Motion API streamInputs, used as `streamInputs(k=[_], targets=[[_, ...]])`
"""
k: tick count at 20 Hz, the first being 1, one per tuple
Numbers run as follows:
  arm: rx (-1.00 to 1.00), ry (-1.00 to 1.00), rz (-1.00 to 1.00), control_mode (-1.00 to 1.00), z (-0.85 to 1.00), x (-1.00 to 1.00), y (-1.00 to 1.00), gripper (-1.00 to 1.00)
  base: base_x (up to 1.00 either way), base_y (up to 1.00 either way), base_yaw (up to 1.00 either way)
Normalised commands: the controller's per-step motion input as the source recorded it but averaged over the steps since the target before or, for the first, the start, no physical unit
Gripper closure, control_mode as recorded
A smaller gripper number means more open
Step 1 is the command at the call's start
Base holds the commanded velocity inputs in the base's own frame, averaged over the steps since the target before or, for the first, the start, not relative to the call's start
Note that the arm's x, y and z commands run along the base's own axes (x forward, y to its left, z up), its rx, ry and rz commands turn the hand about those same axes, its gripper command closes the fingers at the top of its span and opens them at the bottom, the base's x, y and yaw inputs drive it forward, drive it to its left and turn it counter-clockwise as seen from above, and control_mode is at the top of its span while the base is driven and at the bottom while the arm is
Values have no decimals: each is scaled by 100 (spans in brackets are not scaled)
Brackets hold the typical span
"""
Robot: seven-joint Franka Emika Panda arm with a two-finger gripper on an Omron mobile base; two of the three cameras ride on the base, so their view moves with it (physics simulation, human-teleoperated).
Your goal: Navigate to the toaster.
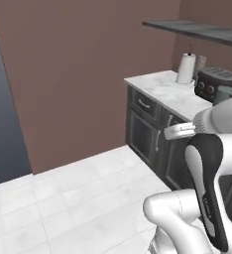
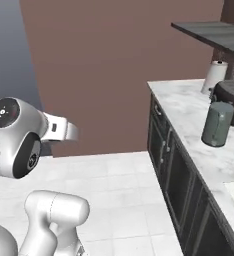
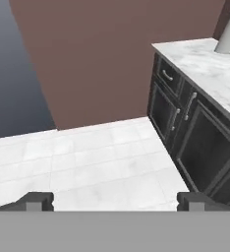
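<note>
The toaster (image 1: 215,83) sits far back on the counter (image 1: 162,92), beside the paper towel roll (image 1: 186,68). The hand (image 3: 115,201) is wide and empty. Driving closer, the base could clip the cabinets (image 3: 186,128).

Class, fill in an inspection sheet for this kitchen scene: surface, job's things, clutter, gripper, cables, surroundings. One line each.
Surface: white marble counter over dark cabinets, with a pale tiled floor in front.
Job's things: grey-green jug, standing on the counter in front of the toaster, ahead and to the right of the base.
Clutter: white paper towel roll upright beside the toaster; toaster, dark and rounded, at the back of the counter.
Gripper: gripper open and holding nothing, its fingertips wide apart above the floor.
Cables: nothing seen.
Surroundings: brown wall; a dark shelf above the counter.
</note>
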Motion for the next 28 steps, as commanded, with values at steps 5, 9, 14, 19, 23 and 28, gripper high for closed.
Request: streamInputs(k=[5, 9, 14, 19, 23, 28], targets=[[0, 0, 0, 100, 0, 0, 0, -100, 99, 71, -73], [0, 0, 0, 100, 0, 0, 0, -100, 79, 64, -81], [0, 0, 0, 100, 0, 0, 0, -100, 77, 60, -76], [0, 0, 0, 100, 0, 0, 0, -100, 84, 56, -67], [0, 0, 0, 100, 0, 0, 0, -100, 72, 45, -71], [0, 0, 0, 100, 0, 0, 0, -100, 93, 75, -62]])
